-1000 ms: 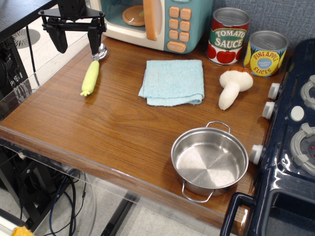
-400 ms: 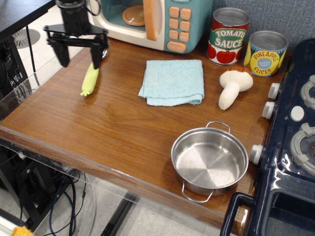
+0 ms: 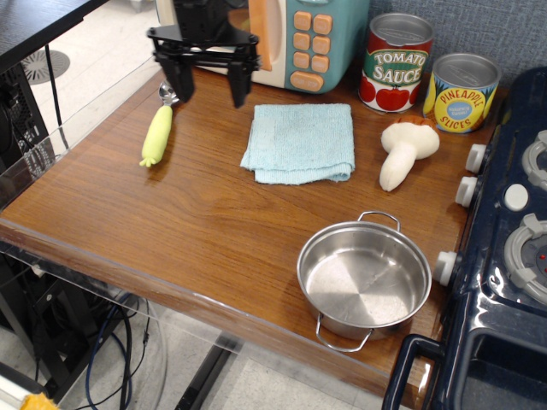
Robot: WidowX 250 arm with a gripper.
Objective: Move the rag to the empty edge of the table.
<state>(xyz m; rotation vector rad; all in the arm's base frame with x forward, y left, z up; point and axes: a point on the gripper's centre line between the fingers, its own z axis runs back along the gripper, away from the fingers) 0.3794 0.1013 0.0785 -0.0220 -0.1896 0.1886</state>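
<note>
claw shifted right, glossy table

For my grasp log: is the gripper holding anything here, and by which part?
Nothing is held. The gripper is open, left of the rag.

A light blue rag lies on the brown wood-grain table beside a yellow-green spoon handle.

Table: brown wood grain, glossy, window glare on top; clear acrylic side panel. Rag: light blue terry cloth, soft, nubbly, matt. Pot: brushed steel, shiny inside. Two cans: metal lids, glossy paper labels. Toy stove: dark blue plastic, smooth. Gripper: black, matt. Mushroom: cream, matt
</note>
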